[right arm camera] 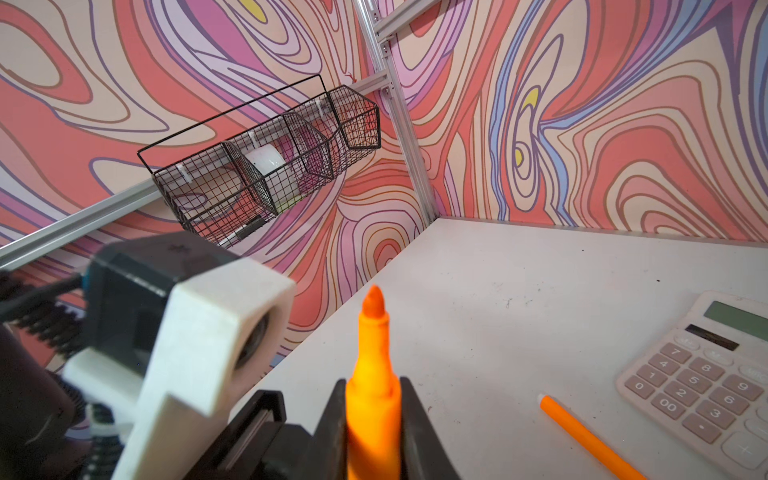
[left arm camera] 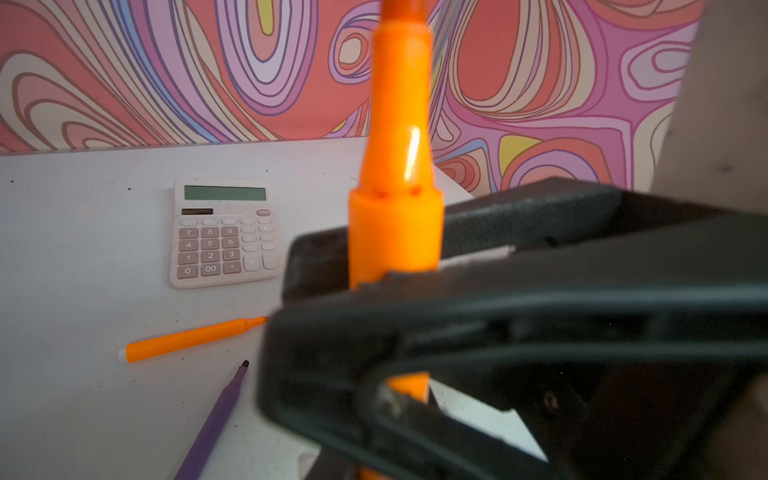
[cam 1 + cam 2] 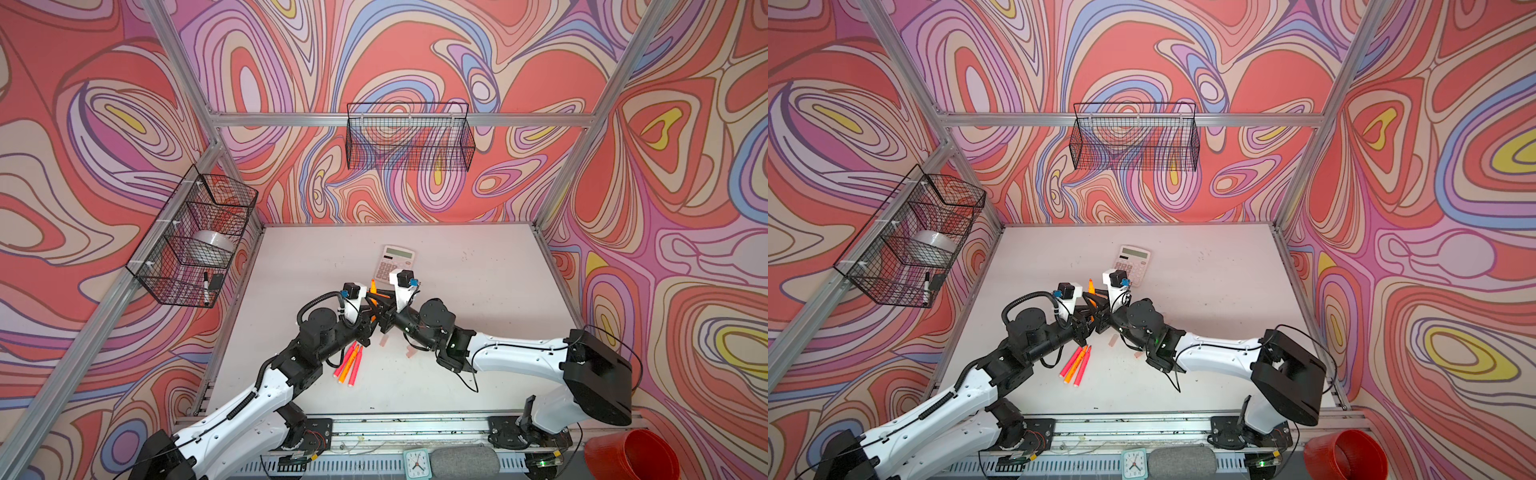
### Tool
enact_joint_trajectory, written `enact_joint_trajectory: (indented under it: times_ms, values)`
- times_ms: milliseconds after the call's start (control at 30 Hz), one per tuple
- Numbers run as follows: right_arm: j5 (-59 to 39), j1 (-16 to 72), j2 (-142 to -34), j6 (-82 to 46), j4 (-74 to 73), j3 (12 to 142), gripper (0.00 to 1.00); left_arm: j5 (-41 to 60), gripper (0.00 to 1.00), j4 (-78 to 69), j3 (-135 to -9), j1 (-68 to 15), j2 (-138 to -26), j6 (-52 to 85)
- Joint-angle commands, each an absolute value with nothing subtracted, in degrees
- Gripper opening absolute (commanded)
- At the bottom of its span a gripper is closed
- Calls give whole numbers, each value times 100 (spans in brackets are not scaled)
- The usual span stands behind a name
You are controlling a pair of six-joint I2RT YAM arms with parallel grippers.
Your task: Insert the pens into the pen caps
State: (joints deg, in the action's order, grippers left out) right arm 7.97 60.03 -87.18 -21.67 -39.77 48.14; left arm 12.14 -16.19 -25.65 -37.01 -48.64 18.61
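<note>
An orange pen point(image 1: 374, 395) stands upright between both grippers at the table's middle point(image 3: 373, 287), tip bare. My right gripper point(image 1: 373, 386) is shut on its barrel, jaws pressed against both sides. In the left wrist view the right gripper's black fingers point(image 2: 540, 220) cross that pen point(image 2: 395, 166) and hide my left gripper's jaws. In a top view the left gripper point(image 3: 365, 311) meets the pen from the left. Another orange pen point(image 2: 191, 338) and a purple pen point(image 2: 216, 419) lie on the table. Three pink and orange pens point(image 3: 349, 365) lie nearer the front. Two pale pen caps point(image 3: 383, 338) point(image 3: 411, 353) rest under the right arm.
A pink calculator point(image 3: 397, 262) lies just behind the grippers. A wire basket point(image 3: 191, 241) on the left wall holds a tape roll and a black-capped marker. Another basket point(image 3: 409, 137) hangs on the back wall. A red cup point(image 3: 631, 457) and a clock point(image 3: 417, 463) sit off the front edge.
</note>
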Motion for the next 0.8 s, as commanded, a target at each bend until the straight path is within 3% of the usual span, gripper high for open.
enact_joint_trajectory:
  times_ms: [0,200,400,767]
  values:
    - [554,6082,-8410,-2450,-3289,4620,27,1254,0,-2159,-2899,-3709,-4955,1794]
    - [730,6073,-8255,-2558,-2970,4817,44,1575,0,-2096,-3190,-3716,-5201,1632]
    - [876,6009,-8438,-2654,-2688,5180,44,1564,0,-2083,-3163,-3751,-5133,1539]
    - [769,5773,-8419,-2864,-2465,5434,36,1472,0,-2059,-3166,-3780,-5172,1486]
